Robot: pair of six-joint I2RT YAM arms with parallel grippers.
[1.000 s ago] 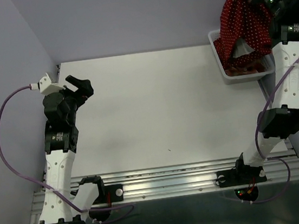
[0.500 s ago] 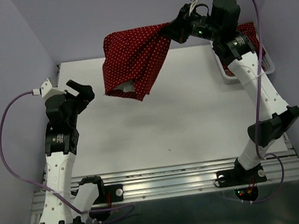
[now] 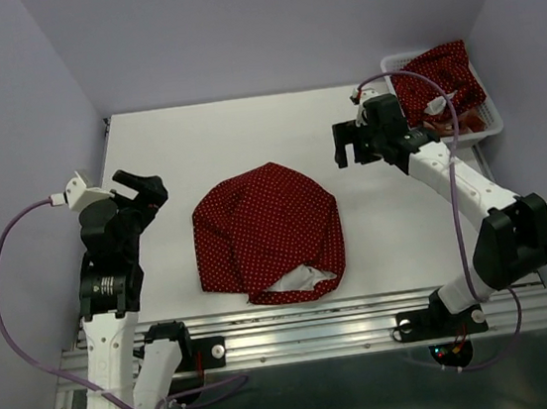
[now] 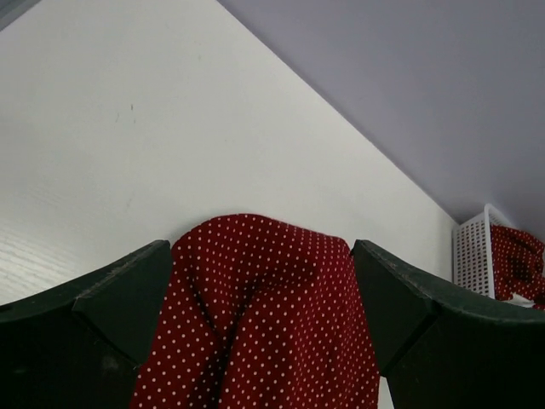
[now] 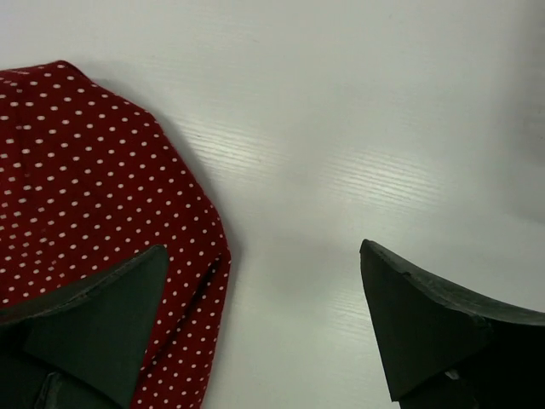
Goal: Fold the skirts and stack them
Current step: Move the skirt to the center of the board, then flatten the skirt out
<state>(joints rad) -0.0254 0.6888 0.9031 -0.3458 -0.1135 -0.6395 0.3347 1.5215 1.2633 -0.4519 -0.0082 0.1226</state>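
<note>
One dark red polka-dot skirt (image 3: 267,233) lies alone on the table (image 3: 196,144), free of both hands. It is a rumpled, rounded heap, with pale lining showing at its near edge. So the step in hand looks like the first fold of the first skirt, and nothing is stacked yet.

The right hand (image 3: 351,140) stands wide and holds nothing. The skirt lies just to its left and a little nearer the arm bases. In its wrist view the cloth's edge shows past the left finger and a little way into the gap, well below the fingers.

The left hand (image 3: 120,191) is also wide and empty. The skirt lies straight ahead of it, framed between its fingers but apart from them.

The next move probably calls for both hands to come down on opposite edges, pull the cloth flat, then fold it over.

A second polka-dot skirt (image 3: 442,76) sits in the white mesh basket (image 3: 491,123), behind and to the right of the right hand.
</note>
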